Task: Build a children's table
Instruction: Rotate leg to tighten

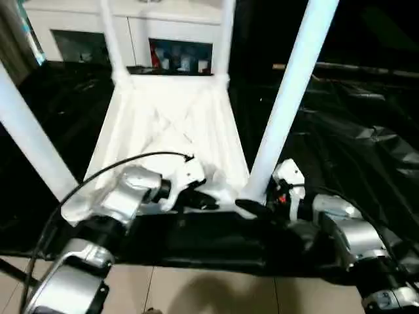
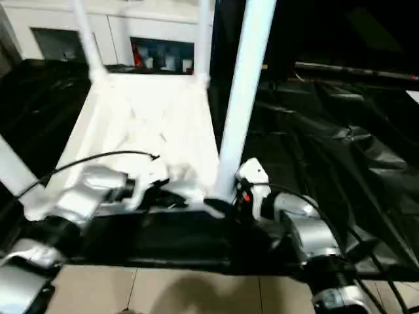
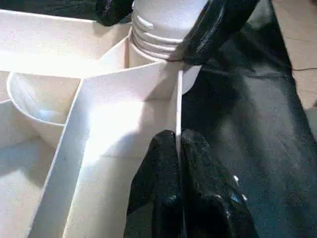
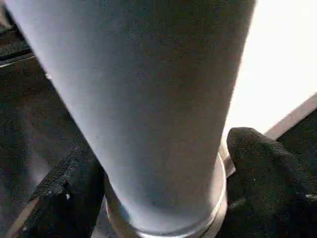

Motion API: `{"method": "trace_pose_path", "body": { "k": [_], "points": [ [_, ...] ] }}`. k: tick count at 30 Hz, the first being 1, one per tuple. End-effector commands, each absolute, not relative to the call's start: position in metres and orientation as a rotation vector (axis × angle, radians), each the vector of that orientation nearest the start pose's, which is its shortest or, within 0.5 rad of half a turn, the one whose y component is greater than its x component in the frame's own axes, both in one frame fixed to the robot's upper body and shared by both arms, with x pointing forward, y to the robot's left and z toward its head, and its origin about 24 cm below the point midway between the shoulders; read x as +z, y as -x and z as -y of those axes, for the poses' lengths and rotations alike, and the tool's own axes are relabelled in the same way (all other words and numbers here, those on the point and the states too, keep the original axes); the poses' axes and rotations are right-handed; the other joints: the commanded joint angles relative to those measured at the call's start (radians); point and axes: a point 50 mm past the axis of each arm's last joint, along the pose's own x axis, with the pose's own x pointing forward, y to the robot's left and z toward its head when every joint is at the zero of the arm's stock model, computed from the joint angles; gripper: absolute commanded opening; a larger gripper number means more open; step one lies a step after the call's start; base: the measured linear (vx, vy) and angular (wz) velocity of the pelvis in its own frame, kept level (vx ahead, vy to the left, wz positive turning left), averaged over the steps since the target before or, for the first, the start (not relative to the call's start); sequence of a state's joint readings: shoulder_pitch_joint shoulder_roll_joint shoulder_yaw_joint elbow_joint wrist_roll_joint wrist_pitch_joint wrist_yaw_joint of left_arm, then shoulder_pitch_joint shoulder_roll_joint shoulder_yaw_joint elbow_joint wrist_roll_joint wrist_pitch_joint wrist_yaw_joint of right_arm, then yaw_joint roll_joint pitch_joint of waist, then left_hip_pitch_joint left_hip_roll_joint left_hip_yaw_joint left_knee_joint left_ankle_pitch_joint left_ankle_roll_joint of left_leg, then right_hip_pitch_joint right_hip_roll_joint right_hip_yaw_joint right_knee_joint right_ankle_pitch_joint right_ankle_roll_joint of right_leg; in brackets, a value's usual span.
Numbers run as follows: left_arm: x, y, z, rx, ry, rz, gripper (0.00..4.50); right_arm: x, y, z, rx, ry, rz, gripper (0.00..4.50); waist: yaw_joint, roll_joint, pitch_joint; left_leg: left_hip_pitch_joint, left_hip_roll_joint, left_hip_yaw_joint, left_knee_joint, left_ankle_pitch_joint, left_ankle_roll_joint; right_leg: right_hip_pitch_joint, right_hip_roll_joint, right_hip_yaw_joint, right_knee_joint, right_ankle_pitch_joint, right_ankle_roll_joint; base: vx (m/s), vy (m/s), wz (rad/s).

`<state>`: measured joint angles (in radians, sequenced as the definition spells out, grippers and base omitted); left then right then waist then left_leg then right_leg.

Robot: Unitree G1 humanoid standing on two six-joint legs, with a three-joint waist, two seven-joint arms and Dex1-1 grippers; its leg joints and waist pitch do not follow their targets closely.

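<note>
The children's table (image 1: 170,124) lies upside down on the black cloth, ribbed underside up, with its white legs standing upward. My left gripper (image 3: 179,144) is shut on the thin rim wall at the table's near edge, close to the near right corner. My right gripper (image 1: 258,206) is at the foot of the near right leg (image 1: 288,98), where the leg's threaded end (image 3: 158,29) enters the corner socket. Its black fingers (image 4: 262,173) stand on either side of the leg, open around it. Another leg (image 1: 26,137) rises at the near left, and two more (image 1: 226,36) stand at the far corners.
The black-cloth work table (image 1: 353,144) stretches out to the right in wrinkled folds. A white cabinet (image 1: 85,26) with shelves stands behind it. Pale floor tiles (image 1: 196,288) show in front of the table's near edge. A black cable (image 1: 124,163) arcs over my left forearm.
</note>
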<state>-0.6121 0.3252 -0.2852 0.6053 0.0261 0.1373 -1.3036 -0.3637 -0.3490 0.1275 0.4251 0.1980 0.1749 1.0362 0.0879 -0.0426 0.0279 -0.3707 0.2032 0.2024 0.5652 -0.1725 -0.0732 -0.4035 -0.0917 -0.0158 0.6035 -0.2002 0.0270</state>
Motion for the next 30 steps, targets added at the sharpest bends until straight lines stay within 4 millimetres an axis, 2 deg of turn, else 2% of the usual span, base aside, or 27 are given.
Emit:
{"method": "trace_pose_path", "body": {
  "k": [1,5,7,11,12,15,17,18,19,21,22,23,24,25,26,28,30],
  "points": [
    [0.041,-0.301,-0.113,-1.525,-0.227,-0.499,0.00,0.035,-0.292,0.157,1.095,0.059,-0.362,3.50,-0.002,-0.013,-0.044,0.011,0.027,-0.008,-0.059,-0.202,0.069,0.037,-0.035,0.019,-0.062,-0.092,-0.230,0.000,0.000,0.00],
    [0.042,-0.301,-0.114,-1.519,-0.232,-0.494,0.00,0.034,-0.290,0.157,1.120,0.055,-0.375,3.09,0.000,-0.015,-0.044,0.011,0.025,-0.006,-0.055,-0.173,0.083,0.039,-0.035,0.019,-0.061,-0.072,-0.237,0.000,0.000,0.00],
    [0.042,-0.301,-0.114,-1.517,-0.234,-0.494,0.00,0.034,-0.290,0.156,1.123,0.054,-0.377,2.97,0.001,-0.019,-0.044,0.011,0.026,-0.006,-0.055,-0.179,0.079,0.039,-0.036,0.019,-0.062,-0.091,-0.234,0.000,0.000,0.00],
    [0.042,-0.302,-0.113,-1.510,-0.238,-0.492,0.00,0.032,-0.290,0.156,1.092,0.049,-0.368,2.77,0.001,-0.016,-0.044,0.012,0.026,-0.006,-0.056,-0.182,0.072,0.039,-0.036,0.019,-0.062,-0.104,-0.230,0.000,0.000,0.00],
    [0.042,-0.303,-0.112,-1.488,-0.242,-0.490,0.00,0.031,-0.292,0.156,1.058,0.038,-0.359,2.74,0.001,-0.012,-0.044,0.013,0.026,-0.007,-0.056,-0.181,0.071,0.039,-0.036,0.019,-0.062,-0.101,-0.230,0.000,0.000,0.00],
    [0.039,-0.314,-0.106,-1.355,-0.277,-0.474,0.00,0.027,-0.299,0.155,0.910,-0.022,-0.340,2.72,-0.004,-0.017,-0.041,0.012,0.024,-0.007,-0.058,-0.204,0.055,0.036,-0.036,0.020,-0.067,-0.138,-0.223,0.000,0.000,0.00],
    [0.038,-0.325,-0.097,-1.233,-0.288,-0.452,0.00,0.020,-0.304,0.153,0.759,-0.061,-0.336,2.72,-0.004,-0.017,-0.039,0.015,0.023,-0.009,-0.062,-0.247,0.026,0.033,-0.039,0.020,-0.076,-0.231,-0.198,0.000,0.000,0.00],
    [0.038,-0.329,-0.092,-1.179,-0.294,-0.450,0.00,0.016,-0.305,0.150,0.690,-0.080,-0.339,2.72,-0.005,-0.020,-0.038,0.014,0.022,-0.009,-0.062,-0.253,0.021,0.032,-0.038,0.021,-0.079,-0.253,-0.188,0.000,0.000,0.00],
    [0.037,-0.332,-0.088,-1.133,-0.300,-0.450,0.00,0.013,-0.306,0.147,0.631,-0.098,-0.343,2.72,-0.005,-0.014,-0.038,0.018,0.023,-0.010,-0.063,-0.268,0.008,0.026,-0.039,0.023,-0.083,-0.288,-0.173,0.000,0.000,0.00],
    [0.037,-0.336,-0.078,-1.082,-0.294,-0.452,0.00,0.008,-0.305,0.139,0.565,-0.107,-0.348,2.72,-0.004,-0.017,-0.038,0.016,0.022,-0.013,-0.065,-0.282,0.001,0.029,-0.041,0.021,-0.087,-0.329,-0.153,0.000,0.000,0.00],
    [0.036,-0.337,-0.071,-1.054,-0.286,-0.453,0.00,0.005,-0.305,0.133,0.521,-0.106,-0.346,2.72,-0.004,-0.015,-0.038,0.017,0.023,-0.014,-0.066,-0.282,-0.003,0.026,-0.039,0.022,-0.088,-0.324,-0.146,0.000,0.000,0.00],
    [0.036,-0.337,-0.063,-1.039,-0.284,-0.454,0.00,0.004,-0.304,0.124,0.496,-0.110,-0.346,2.72,-0.006,-0.010,-0.039,0.016,0.023,-0.013,-0.067,-0.277,-0.008,0.025,-0.037,0.023,-0.086,-0.298,-0.147,0.000,0.000,0.00],
    [0.036,-0.337,-0.062,-1.037,-0.284,-0.454,0.00,0.004,-0.304,0.123,0.493,-0.111,-0.346,2.72,-0.005,-0.011,-0.039,0.017,0.023,-0.013,-0.067,-0.276,-0.011,0.024,-0.037,0.023,-0.086,-0.287,-0.148,0.000,0.000,0.00],
    [0.035,-0.337,-0.056,-1.030,-0.284,-0.453,0.00,0.003,-0.303,0.117,0.481,-0.114,-0.345,2.72,-0.005,-0.014,-0.040,0.015,0.020,-0.013,-0.067,-0.270,-0.005,0.028,-0.036,0.021,-0.085,-0.271,-0.149,0.000,0.000,0.00],
    [0.035,-0.336,-0.051,-1.034,-0.286,-0.450,0.00,0.003,-0.302,0.110,0.490,-0.114,-0.340,2.72,-0.004,-0.010,-0.040,0.016,0.020,-0.012,-0.066,-0.274,0.000,0.027,-0.036,0.022,-0.086,-0.263,-0.149,0.000,0.000,0.00],
    [0.035,-0.335,-0.043,-1.056,-0.287,-0.443,0.00,0.006,-0.300,0.097,0.536,-0.103,-0.316,2.72,-0.003,-0.009,-0.041,0.014,0.020,-0.013,-0.066,-0.273,0.008,0.030,-0.035,0.022,-0.086,-0.251,-0.146,0.000,0.000,0.00],
    [0.035,-0.335,-0.043,-1.056,-0.291,-0.442,0.00,0.007,-0.301,0.096,0.537,-0.100,-0.311,2.72,-0.003,-0.008,-0.041,0.015,0.020,-0.013,-0.066,-0.272,0.013,0.029,-0.034,0.021,-0.086,-0.238,-0.147,0.000,0.000,0.00]
  ]
}}
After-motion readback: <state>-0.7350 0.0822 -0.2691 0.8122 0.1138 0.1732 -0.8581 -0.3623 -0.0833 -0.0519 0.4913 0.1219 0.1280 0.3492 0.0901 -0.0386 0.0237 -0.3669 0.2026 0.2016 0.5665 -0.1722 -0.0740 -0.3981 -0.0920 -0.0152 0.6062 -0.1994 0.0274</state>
